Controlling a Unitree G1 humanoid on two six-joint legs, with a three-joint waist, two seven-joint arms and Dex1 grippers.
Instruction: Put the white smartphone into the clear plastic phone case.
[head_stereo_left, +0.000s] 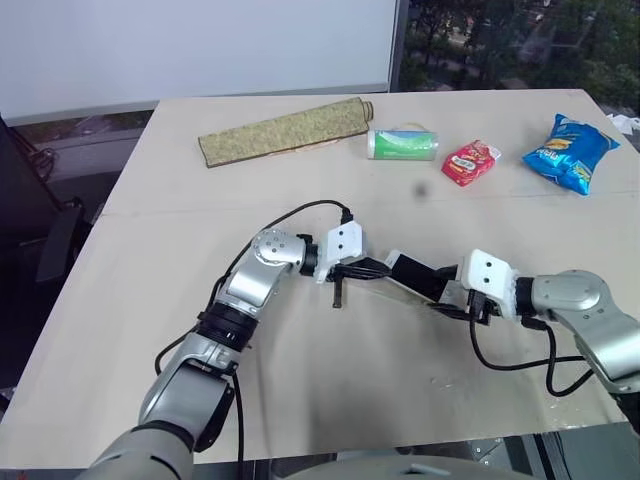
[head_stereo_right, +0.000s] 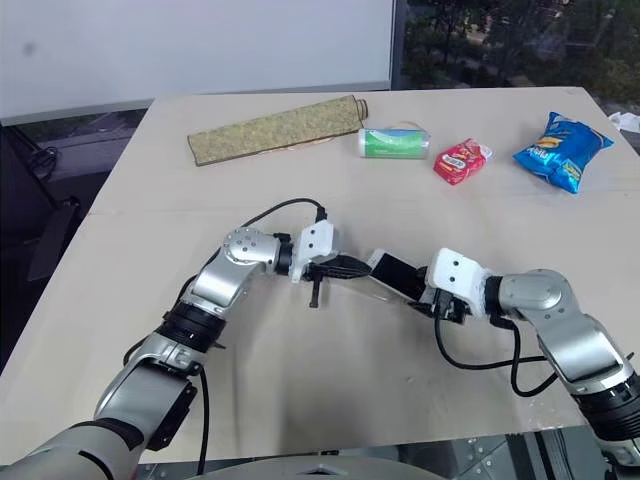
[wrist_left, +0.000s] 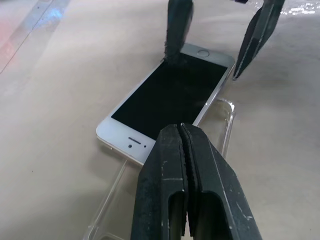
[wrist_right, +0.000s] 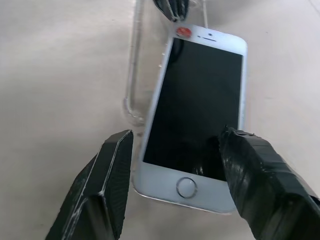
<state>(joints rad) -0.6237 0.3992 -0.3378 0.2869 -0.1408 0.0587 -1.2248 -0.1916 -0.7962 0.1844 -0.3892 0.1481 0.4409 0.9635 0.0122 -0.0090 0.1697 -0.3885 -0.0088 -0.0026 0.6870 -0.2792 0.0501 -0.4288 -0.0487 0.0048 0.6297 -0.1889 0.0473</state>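
A: Where does the white smartphone (wrist_right: 197, 107) lie from each gripper?

B: It lies between the two, screen up, its long axis running from one gripper to the other. The right gripper (wrist_right: 175, 165) is at the home-button end, with one finger beside the edge of the phone and the other over the screen. Its fingers stand apart, and I cannot say that they squeeze the phone — the glass shows between them.

A: And the left gripper (wrist_left: 186, 150)?

B: Its two fingers are pressed together, holding nothing, and the tip sits just over the earpiece end of the phone.

A: Where is the clear plastic phone case (wrist_left: 222, 125)?

B: Under and beside the phone. The phone lies skew on it: one long rim of the case shows free along the phone's side, and the case also sticks out under the left gripper's fingers. So the phone is on the case, but I judge it is not seated yet.

A: Which arm is nearer?

B: Both are at the phone — one at each short end. The coming move, I think, is to turn the phone's long axis onto the case's axis and press it down.

A: Anything in the way?

B: No. The rolled mat (head_stereo_left: 285, 131), the green-labelled bottle (head_stereo_left: 402, 144), the red packet (head_stereo_left: 470, 162) and the blue chip bag (head_stereo_left: 568, 152) are well apart, beyond both grippers on the table (head_stereo_left: 150, 240).
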